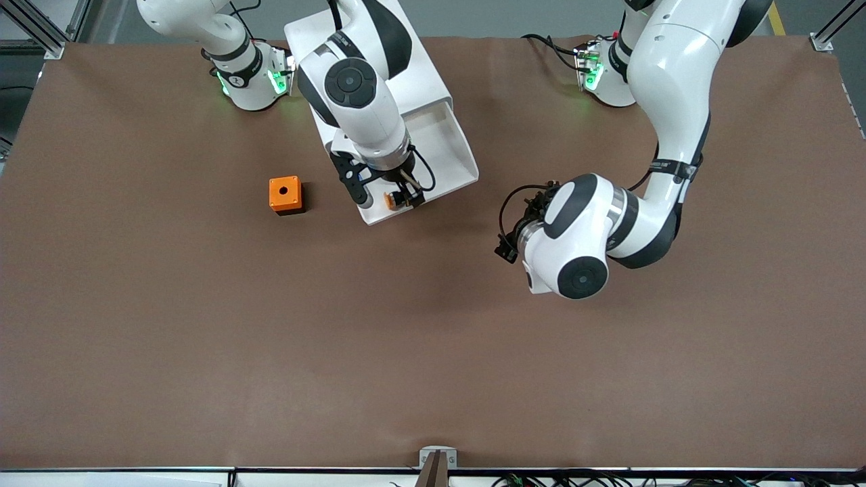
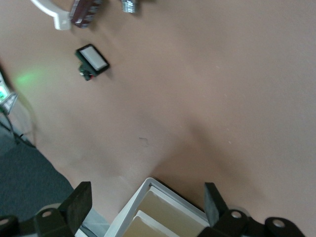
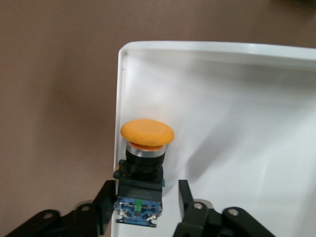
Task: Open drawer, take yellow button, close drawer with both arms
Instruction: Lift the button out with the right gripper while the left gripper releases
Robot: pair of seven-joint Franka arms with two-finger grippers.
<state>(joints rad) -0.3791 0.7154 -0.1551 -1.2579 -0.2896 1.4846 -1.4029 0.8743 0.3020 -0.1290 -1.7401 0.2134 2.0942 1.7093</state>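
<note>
Near the desk's edge where the arm bases stand, toward the right arm's corner, you see the drawer [image 1: 433,159] pulled out of its cabinet [image 1: 406,67], the right gripper [image 1: 399,197] above its front corner, closing around the button [image 1: 391,200]. Your left gripper [image 1: 517,233] moves beside the drawer. From the left wrist, its fingers [image 2: 79,205] stand wide. From the right wrist, the button's [image 3: 143,163] black-and-blue body sits between the fingers [image 3: 185,200], orange cap pointing away, over the drawer's [image 3: 237,123] rim.

Matt brown surface [image 1: 203,325], smooth, paper-like. Smooth white plastic drawer [image 3: 237,123], faint sheen. Button [image 3: 145,148]: matt orange-yellow plastic cap, bright metal collar, black and blue plastic body. Matt black fingers [image 3: 185,197]. Glossy white arm shells.
</note>
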